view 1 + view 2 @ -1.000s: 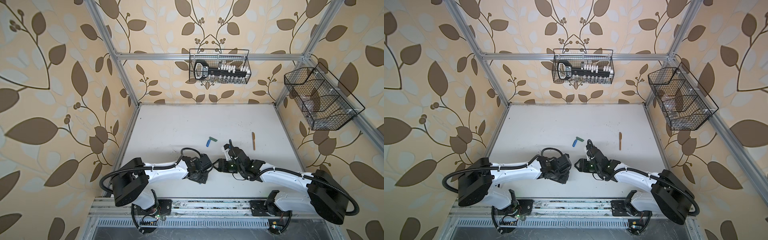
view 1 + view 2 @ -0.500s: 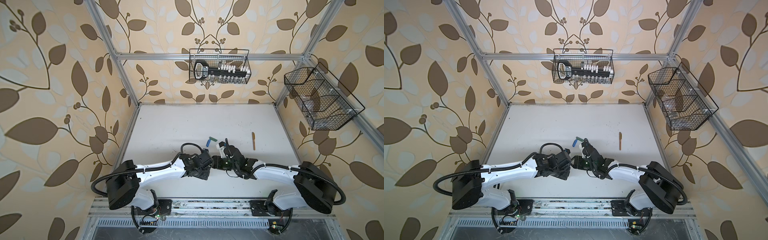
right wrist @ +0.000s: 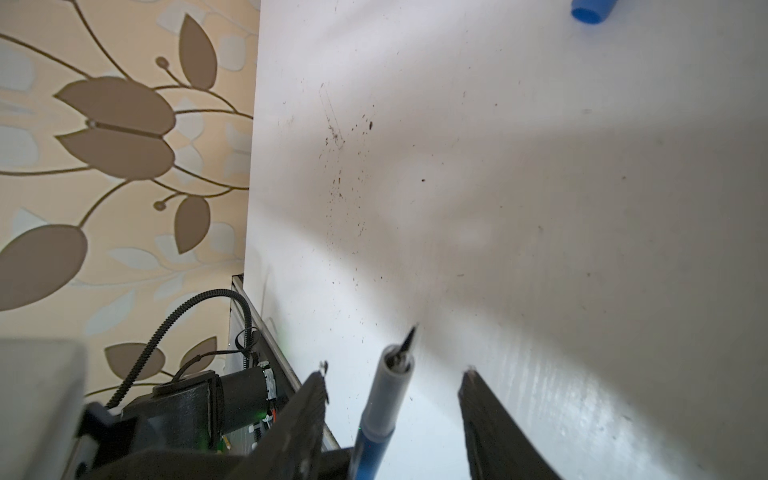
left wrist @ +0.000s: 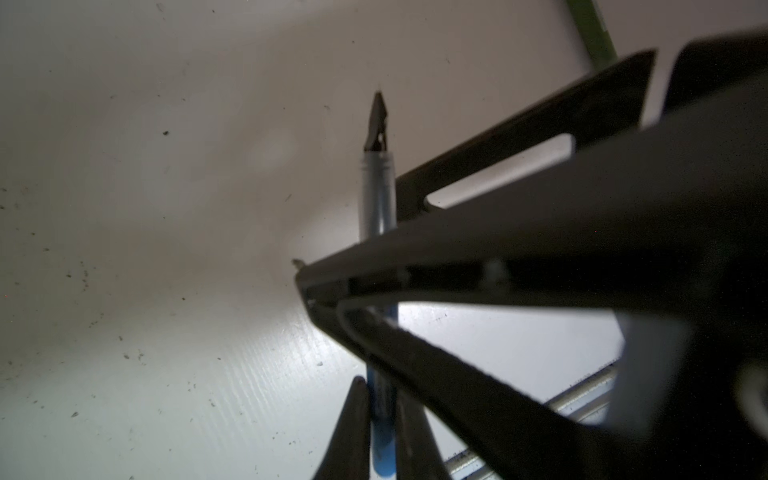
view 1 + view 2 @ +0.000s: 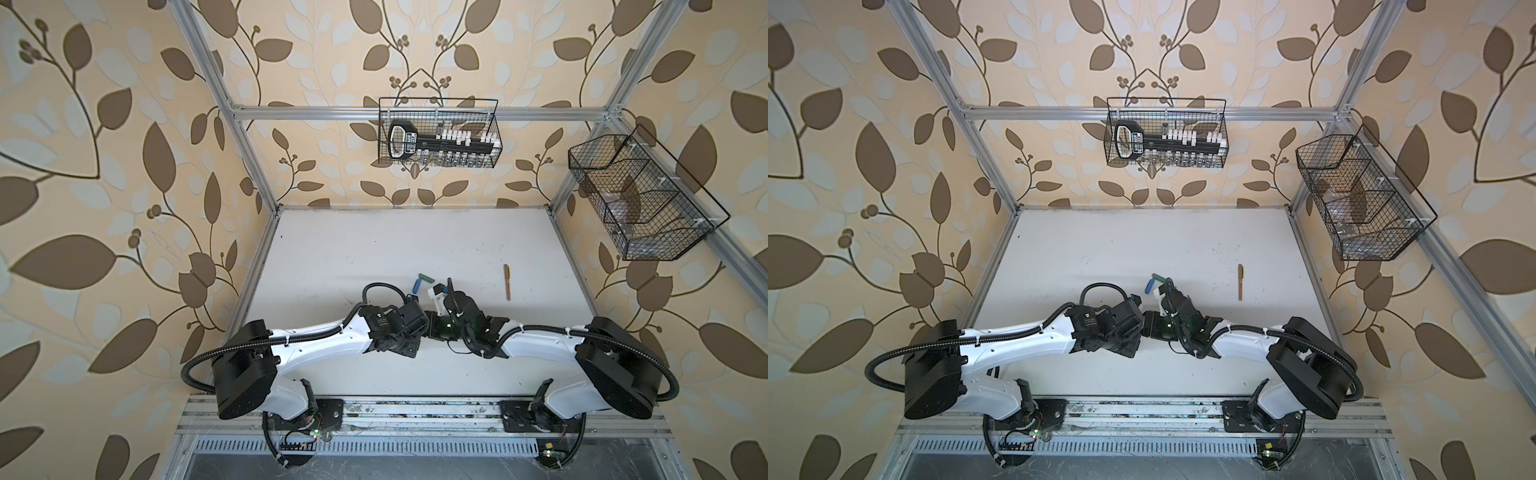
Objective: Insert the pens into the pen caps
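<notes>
Scuffed white table (image 5: 374, 249) between leaf-patterned walls (image 5: 104, 208), flecked with dark specks. Over its middle, a little toward the front edge, blue pen (image 4: 377, 195): blue barrel, pale grey neck, dark pointed tip left bare. Barrel pinched tight in the left gripper (image 4: 380, 399), jaws closed against its sides. Neck and tip reaching out between the jaws of the right gripper (image 3: 397, 374), spread wide to either side, a clear gap each way in the right wrist view, no contact. Just beyond both grippers, toward the table's centre, blue cap (image 5: 417, 286) and dark green cap (image 5: 425, 276) lying close together. Near the right edge, well apart from everything else, orange-brown pen (image 5: 507, 281) lying flat; capped or not, too small to tell.
</notes>
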You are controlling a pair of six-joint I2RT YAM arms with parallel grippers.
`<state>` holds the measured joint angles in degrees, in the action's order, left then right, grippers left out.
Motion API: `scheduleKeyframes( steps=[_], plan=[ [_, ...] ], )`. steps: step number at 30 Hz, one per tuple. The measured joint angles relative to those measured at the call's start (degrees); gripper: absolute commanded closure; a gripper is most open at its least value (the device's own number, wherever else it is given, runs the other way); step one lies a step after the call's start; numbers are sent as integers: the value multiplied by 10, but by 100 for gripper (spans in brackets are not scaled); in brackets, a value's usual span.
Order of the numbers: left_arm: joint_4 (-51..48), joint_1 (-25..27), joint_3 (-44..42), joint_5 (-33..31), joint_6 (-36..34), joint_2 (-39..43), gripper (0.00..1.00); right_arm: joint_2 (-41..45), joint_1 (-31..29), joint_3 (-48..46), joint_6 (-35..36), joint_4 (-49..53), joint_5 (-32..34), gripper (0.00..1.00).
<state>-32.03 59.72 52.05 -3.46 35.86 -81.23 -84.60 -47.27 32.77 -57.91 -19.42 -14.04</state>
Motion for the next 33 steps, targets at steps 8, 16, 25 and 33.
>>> scheduleKeyframes(
  steps=[8, 16, 25, 33],
  plan=[
    [-7, 0, 4, -2, 0, 0, 87, -18, -3, 0, -19, -33, -6, 54],
    [-8, 0, 11, -11, 0, 0, 87, -22, -3, 0, -27, -45, -8, 67],
    [-8, 0, 19, -12, -3, 0, 85, -30, -3, 3, -34, -53, -8, 81],
    [-12, 3, 19, -29, -4, 17, 64, -30, -2, 5, -36, -56, -9, 91]
  ],
)
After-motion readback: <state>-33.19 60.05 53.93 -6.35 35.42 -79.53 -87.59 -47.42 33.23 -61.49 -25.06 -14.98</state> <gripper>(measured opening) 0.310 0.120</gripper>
